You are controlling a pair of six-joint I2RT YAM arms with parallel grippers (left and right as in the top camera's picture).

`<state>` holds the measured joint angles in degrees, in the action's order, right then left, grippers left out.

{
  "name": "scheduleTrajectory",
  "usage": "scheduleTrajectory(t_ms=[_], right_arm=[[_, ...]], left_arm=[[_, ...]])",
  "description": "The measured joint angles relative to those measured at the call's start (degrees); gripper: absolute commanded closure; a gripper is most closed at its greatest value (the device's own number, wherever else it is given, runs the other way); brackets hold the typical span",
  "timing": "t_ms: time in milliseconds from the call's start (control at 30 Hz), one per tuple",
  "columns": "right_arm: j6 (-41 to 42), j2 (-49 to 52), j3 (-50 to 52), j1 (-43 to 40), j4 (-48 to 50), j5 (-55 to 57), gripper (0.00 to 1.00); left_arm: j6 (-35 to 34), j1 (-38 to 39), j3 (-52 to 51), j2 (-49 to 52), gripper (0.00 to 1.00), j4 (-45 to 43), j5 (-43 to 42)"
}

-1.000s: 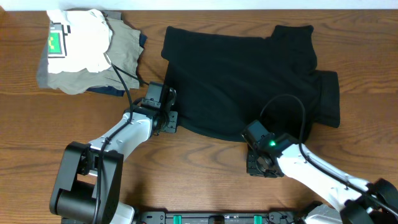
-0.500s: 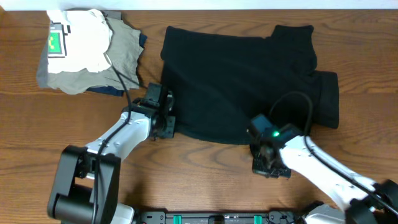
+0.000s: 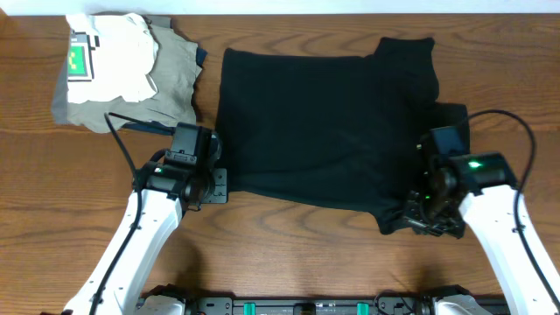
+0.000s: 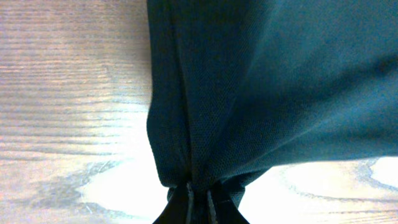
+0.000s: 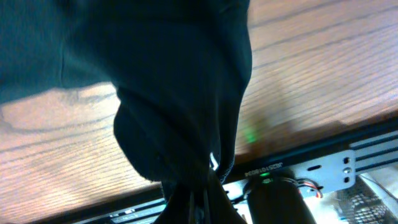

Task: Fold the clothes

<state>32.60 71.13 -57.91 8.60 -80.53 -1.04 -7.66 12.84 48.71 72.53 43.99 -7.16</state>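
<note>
Fabric of the black short-sleeved T-shirt (image 3: 315,122) lies spread mostly flat across the middle of the brown wooden bench (image 3: 289,254). I see my left end effector (image 4: 198,200) pinched tight on its lower left corner. My right end effector (image 5: 198,190) is clamped on bunched cloth at the lower right corner. A pile of cream and khaki-grey folded garments (image 3: 131,74) sits at upper left, just beside the shirt.

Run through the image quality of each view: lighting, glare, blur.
Overhead: even light, sharp, though the black T-shirt swallows its folds. Left wrist: glare washes out the wooden table; fabric weave is crisp. Right wrist: close fabric is dark and soft, with a green glint on the wood.
</note>
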Motion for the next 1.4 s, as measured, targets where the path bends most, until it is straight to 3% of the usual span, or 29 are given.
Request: scheduleTrajectory(t_ms=[200, 400, 900, 1333, 1367, 1400], right_arm=[[-3.04, -4.85, -2.34, -7.28, -0.28, 0.48, 0.99], [-7.21, -6.93, -3.65, -12.44, 8.68, -0.44, 0.99], [-11.28, 5.68, -3.87, -12.5, 31.08, -1.51, 0.99], [-12.66, 17.09, -3.87, -12.5, 41.88, -1.51, 0.99], [-12.72, 17.88, -3.87, -12.5, 42.66, -1.49, 0.96], [-12.7, 18.56, -3.87, -12.5, 43.3, -1.49, 0.84]], left_arm=[[-0.04, 0.0, 0.0, -0.33, 0.94, 2.78, 0.02], [-0.04, 0.0, 0.0, -0.33, 0.94, 0.61, 0.0], [-0.04, 0.0, 0.11, 0.46, 0.94, -23.21, 0.02], [0.55, 0.0, 0.15, 15.23, 0.94, -39.78, 0.02], [0.61, 0.0, 0.15, 16.52, 0.93, -41.0, 0.02], [0.61, 0.0, 0.15, 17.86, 0.83, -42.03, 0.02]])
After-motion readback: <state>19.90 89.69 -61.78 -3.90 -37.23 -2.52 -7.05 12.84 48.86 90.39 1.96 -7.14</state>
